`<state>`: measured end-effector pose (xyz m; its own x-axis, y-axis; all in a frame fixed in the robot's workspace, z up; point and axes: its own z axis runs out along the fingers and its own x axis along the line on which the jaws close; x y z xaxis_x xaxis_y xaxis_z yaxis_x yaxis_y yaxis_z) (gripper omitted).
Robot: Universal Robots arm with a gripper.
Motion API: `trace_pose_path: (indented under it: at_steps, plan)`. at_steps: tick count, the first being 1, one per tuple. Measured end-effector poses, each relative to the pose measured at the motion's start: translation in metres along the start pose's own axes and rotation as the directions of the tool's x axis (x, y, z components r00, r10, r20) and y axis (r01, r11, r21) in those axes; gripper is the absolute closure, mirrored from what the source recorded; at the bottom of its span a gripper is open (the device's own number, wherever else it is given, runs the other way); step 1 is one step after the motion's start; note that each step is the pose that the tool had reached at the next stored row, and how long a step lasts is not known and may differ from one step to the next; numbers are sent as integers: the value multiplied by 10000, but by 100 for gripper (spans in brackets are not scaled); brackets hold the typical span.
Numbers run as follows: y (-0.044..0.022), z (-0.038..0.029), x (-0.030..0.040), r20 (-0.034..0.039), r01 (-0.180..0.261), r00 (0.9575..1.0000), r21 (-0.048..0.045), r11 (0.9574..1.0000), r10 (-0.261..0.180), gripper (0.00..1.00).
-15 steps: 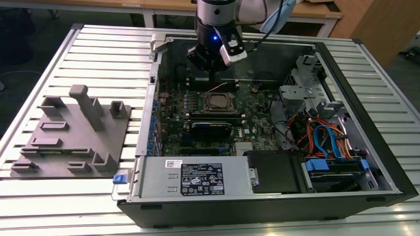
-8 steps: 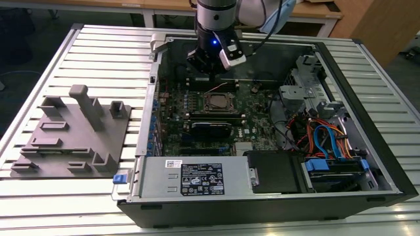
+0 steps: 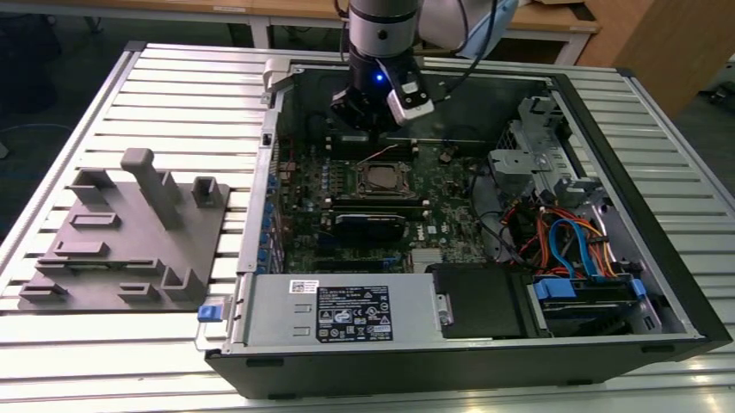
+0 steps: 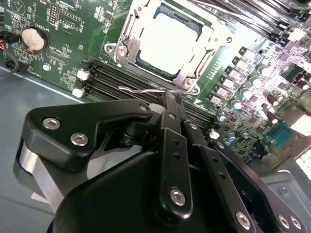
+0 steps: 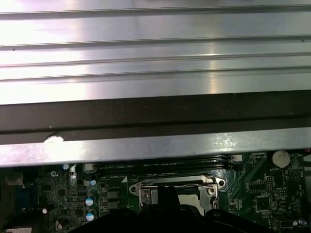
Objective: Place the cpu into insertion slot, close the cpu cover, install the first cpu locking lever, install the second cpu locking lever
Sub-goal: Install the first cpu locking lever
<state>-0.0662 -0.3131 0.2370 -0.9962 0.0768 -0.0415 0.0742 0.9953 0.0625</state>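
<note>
The cpu [image 4: 167, 41] lies in the insertion slot [image 4: 154, 66], its pale metal top bright. The cpu cover [image 4: 197, 73] lies flat around it as a metal frame. In the exterior view the cpu [image 3: 385, 179] sits mid-board inside the open computer case. A thin wire locking lever [image 4: 138, 90] runs along the socket's edge up to my fingertips; it also stands raised in the exterior view as a thin wire lever [image 3: 379, 157]. My gripper [image 4: 169, 97] is shut, tips together at the lever's end; whether they pinch it I cannot tell. In the exterior view the gripper [image 3: 370, 129] hangs just behind the socket.
Long black memory slots [image 4: 112, 80] lie between my gripper and the socket. A coin battery [image 4: 33, 39] sits on the board. The power supply [image 3: 339, 314] and coloured cables [image 3: 563, 241] fill the case's front. A grey fixture block [image 3: 126, 232] stands on the exterior view's left.
</note>
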Motion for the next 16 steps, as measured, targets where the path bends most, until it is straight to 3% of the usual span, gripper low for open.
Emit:
trace_pose_path:
  at_steps: [5, 16]
  plan:
    - [-1, 24, -9, 0, -57, 10000, -7, 10000, 57, 90]
    - [-3, 99, -33, -8, -81, 10000, -114, 9999, 81, 90]
